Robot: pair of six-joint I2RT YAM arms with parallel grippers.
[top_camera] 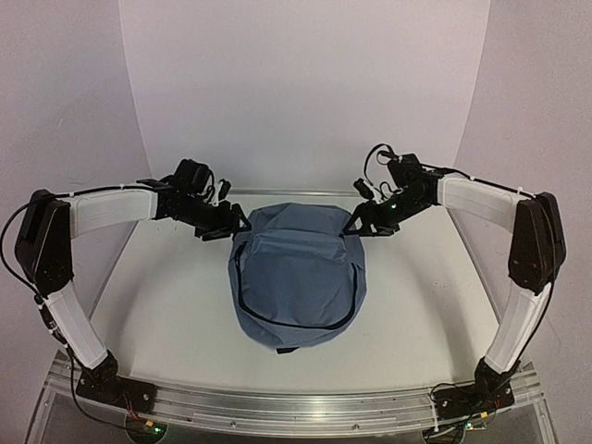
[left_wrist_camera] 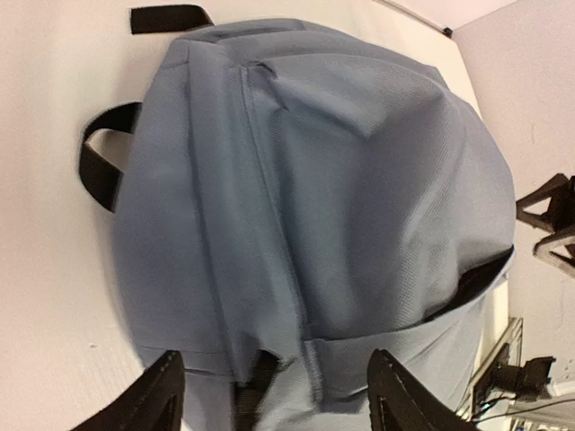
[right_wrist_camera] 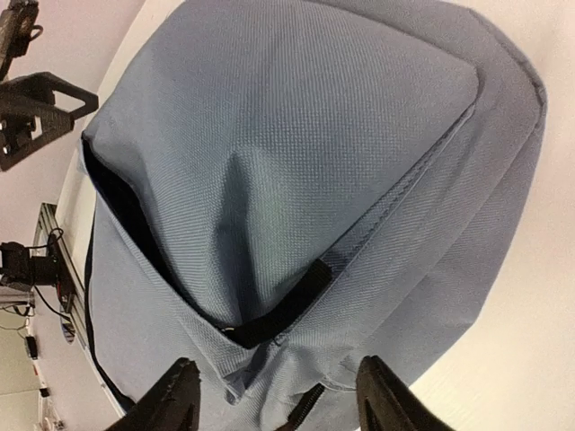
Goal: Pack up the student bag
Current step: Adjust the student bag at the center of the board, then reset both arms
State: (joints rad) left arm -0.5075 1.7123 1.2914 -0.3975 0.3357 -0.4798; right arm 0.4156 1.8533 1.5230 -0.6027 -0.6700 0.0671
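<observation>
- Bag [top_camera: 296,277] lies mid-frame on the tabletop [top_camera: 166,296]: soft, slack cloth, likely light and saggy.
- Left and right jaws stand spread at its upper corners, pinching nothing.
- Best hold, I'd say: a seam fold or the black strap [left_wrist_camera: 94,175].

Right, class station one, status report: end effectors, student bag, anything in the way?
Left end effector open, right end effector open. Student bag flat on table, both end effectors at its far end, dark opening showing. No obstruction seen.

White arm links [top_camera: 111,208], black joints [top_camera: 536,242], black end effectors [top_camera: 239,225], looped black cables [top_camera: 370,159], green base lights [top_camera: 155,429]
</observation>
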